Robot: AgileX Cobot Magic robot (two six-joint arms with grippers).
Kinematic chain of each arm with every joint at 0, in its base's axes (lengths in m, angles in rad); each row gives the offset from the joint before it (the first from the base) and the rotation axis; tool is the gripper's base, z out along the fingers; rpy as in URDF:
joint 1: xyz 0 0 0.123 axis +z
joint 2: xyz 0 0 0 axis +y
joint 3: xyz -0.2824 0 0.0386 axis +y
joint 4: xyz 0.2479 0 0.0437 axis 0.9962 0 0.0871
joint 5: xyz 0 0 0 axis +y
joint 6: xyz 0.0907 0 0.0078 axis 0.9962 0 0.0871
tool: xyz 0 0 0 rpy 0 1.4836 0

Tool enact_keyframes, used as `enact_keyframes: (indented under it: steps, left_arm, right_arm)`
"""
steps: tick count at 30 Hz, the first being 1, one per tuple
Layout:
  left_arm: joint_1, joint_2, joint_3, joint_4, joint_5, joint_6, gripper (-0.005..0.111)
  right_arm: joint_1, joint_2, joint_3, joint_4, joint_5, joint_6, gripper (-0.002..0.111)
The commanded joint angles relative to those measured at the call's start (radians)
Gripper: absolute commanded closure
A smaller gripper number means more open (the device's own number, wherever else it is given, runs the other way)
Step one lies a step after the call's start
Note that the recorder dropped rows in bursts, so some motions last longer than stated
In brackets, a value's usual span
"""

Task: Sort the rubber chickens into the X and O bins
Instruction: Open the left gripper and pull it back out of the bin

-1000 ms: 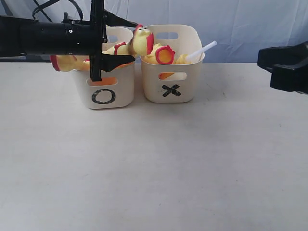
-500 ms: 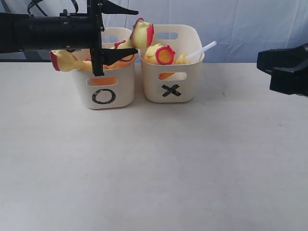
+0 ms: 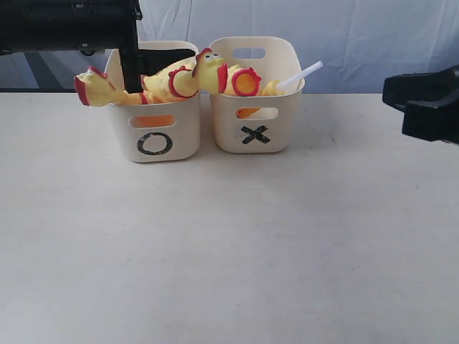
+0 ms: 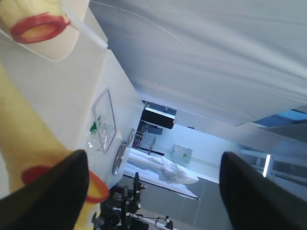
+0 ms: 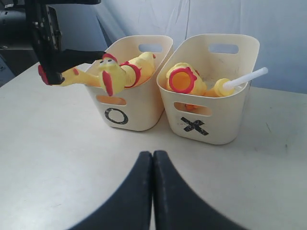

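The O bin [image 3: 154, 132] and the X bin [image 3: 254, 118] stand side by side at the back of the table. One rubber chicken [image 3: 193, 77] lies across the O bin's top, its head by the X bin's rim. A second [image 3: 93, 89] hangs over the O bin's left rim. A third chicken [image 3: 246, 81], with a white tube [image 3: 301, 74], sits in the X bin. My left gripper [image 4: 153, 160] is open above the O bin with nothing between its fingers; a chicken [image 4: 26, 129] lies beside one finger. My right gripper [image 5: 153, 158] is shut and empty, over the table in front of the bins.
The left arm [image 3: 68, 25] reaches in from the upper left above the O bin. The right arm [image 3: 423, 104] hovers at the right edge. A pale cloth backdrop [image 3: 358, 36] hangs behind the bins, and bare white table [image 3: 229, 244] spreads in front of them.
The left gripper has risen and let go of the chicken. That chicken has dropped onto the O bin's top, its head now lower. The right arm has not moved.
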Motion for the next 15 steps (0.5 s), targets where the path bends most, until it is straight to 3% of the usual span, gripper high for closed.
enact_keyframes:
  steps: [1,9,15]
  left_arm:
    - [0.032,-0.038,-0.006,0.109,-0.004,-0.052,0.035]
    - [0.113,-0.128,-0.006,0.275,-0.034,-0.070,0.035]
    - [0.183,-0.225,-0.006,0.503,-0.074,-0.065,0.035]
  right_arm:
    - [-0.002,-0.006,0.005,-0.006,-0.003,-0.003,0.109]
    - [-0.002,-0.006,0.005,-0.006,-0.003,-0.003,0.109]
    - [-0.002,-0.006,0.005,-0.006,-0.003,-0.003,0.109]
